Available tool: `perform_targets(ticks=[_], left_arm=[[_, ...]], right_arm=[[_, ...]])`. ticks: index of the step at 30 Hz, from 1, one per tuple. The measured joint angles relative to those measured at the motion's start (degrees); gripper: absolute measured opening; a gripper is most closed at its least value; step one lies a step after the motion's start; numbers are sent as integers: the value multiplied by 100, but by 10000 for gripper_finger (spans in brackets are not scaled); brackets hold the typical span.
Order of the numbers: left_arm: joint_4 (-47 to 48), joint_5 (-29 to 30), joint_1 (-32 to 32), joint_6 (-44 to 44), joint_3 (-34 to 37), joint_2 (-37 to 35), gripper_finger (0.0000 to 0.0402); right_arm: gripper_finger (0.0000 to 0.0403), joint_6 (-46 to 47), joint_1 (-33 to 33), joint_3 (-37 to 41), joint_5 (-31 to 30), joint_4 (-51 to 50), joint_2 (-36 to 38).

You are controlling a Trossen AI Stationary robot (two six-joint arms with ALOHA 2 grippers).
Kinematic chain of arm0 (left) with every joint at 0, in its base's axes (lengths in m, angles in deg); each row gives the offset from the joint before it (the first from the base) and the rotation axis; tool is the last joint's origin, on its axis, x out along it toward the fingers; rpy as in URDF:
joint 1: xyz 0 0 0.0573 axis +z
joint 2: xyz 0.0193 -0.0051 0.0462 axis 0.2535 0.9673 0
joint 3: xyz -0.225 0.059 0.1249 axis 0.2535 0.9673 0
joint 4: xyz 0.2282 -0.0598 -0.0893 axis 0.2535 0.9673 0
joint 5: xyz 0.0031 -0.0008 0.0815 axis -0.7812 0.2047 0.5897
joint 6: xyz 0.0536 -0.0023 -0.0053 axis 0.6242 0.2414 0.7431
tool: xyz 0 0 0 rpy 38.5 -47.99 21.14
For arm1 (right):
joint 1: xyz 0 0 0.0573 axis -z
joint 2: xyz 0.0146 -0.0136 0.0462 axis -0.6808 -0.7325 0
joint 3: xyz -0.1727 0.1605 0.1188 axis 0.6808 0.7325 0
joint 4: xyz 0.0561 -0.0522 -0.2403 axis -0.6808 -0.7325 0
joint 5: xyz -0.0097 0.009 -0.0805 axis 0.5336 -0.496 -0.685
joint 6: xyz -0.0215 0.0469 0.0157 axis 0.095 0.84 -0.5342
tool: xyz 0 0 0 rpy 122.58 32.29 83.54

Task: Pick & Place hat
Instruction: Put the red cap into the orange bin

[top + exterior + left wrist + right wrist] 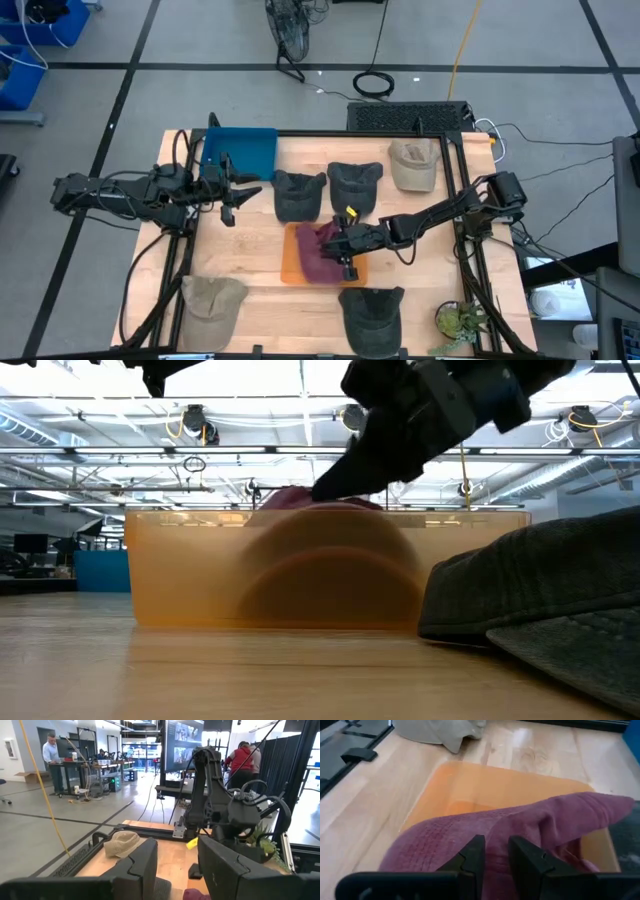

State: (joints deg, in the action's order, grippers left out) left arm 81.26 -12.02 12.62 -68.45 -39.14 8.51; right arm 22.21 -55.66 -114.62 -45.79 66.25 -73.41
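**Maroon hat pinched over the orange bin**

The right gripper (345, 250) sits at the table's centre, its fingers (470, 857) drawn narrow onto a fold of the maroon hat (520, 830), pinching cloth, probably because the fabric offers no firmer hold. The hat lies draped in the orange bin (290, 262). The left gripper (240, 195) waits at about ten o'clock near the blue bin (240, 150), half parted, holding nothing, leaving the middle free
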Motion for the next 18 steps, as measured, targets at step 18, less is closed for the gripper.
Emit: perform_targets(ticks=[18], left_arm=[[2, 103, 11, 4, 0, 0, 143]], right_arm=[[73, -922, -139, -59, -28, 336, -400]])
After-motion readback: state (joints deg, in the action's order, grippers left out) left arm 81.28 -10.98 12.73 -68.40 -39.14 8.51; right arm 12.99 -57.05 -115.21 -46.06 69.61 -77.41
